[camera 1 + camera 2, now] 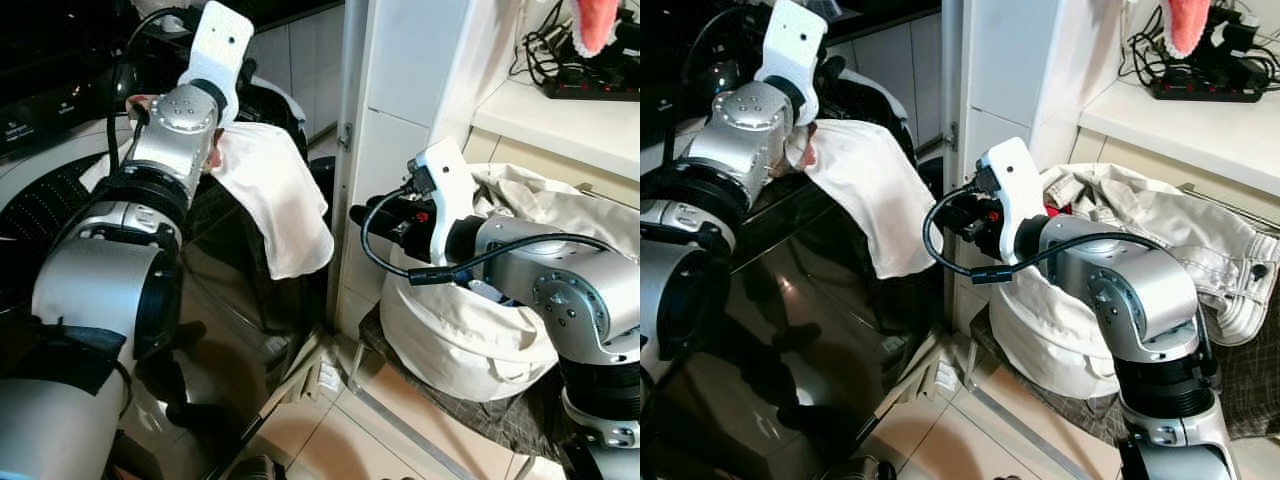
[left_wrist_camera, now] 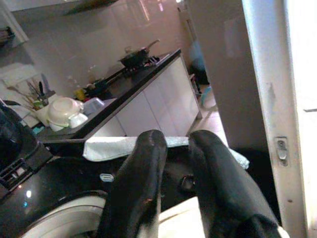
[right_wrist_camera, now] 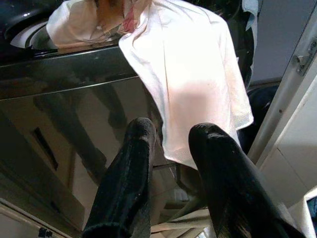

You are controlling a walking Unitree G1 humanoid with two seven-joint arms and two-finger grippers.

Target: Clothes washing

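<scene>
We see the white garment (image 1: 275, 195) draped over the top edge of the washing machine (image 1: 230, 330), hanging down w/ its long axis roughly vertical. Our left gripper (image 2: 173, 148) is raised at the upper end of the cloth, just beside the machine's opening; its two black fingers (image 2: 143, 173) stand close together w/ only a narrow gap, and we cannot tell if any cloth is pinched between them. Our right gripper (image 3: 173, 144) is lower, fingers apart and empty, and the garment hangs straight ahead of it, beyond the fingertips, not touching. We judge the left arm is nearer to the cloth's top, the right nearer to its hanging hem. Behind the right arm sits a laundry bag (image 1: 460, 330) w/ beige clothes. Some small writing on the machine's panel is too blurred to read.
</scene>
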